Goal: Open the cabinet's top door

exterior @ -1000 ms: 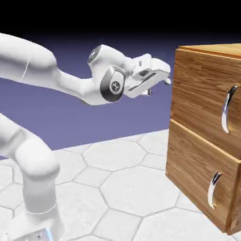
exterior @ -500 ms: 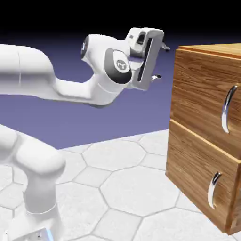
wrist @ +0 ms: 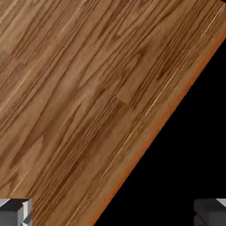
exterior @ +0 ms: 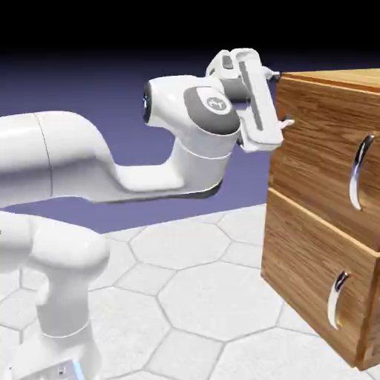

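The gripper hovers at the cabinet upper side edge, jaws apart and empty — likely lining up for the top door handle.

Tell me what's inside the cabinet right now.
Can't be seen. The cabinet shows only wood outside; the top door and the lower panel look closed, covering the inside. The gripper is open.
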`<act>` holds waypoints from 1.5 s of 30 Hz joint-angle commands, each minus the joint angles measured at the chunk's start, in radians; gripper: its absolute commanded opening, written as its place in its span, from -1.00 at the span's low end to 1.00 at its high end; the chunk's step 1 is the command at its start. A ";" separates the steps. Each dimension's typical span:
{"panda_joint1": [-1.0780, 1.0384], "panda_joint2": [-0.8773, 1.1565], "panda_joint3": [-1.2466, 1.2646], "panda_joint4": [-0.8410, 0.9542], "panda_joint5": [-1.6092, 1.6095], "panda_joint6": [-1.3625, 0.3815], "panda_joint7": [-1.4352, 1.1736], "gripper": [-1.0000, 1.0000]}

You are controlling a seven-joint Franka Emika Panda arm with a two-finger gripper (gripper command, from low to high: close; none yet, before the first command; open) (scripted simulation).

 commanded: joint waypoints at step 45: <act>-0.023 0.114 -0.125 -0.081 -0.890 -0.291 0.096 -1.00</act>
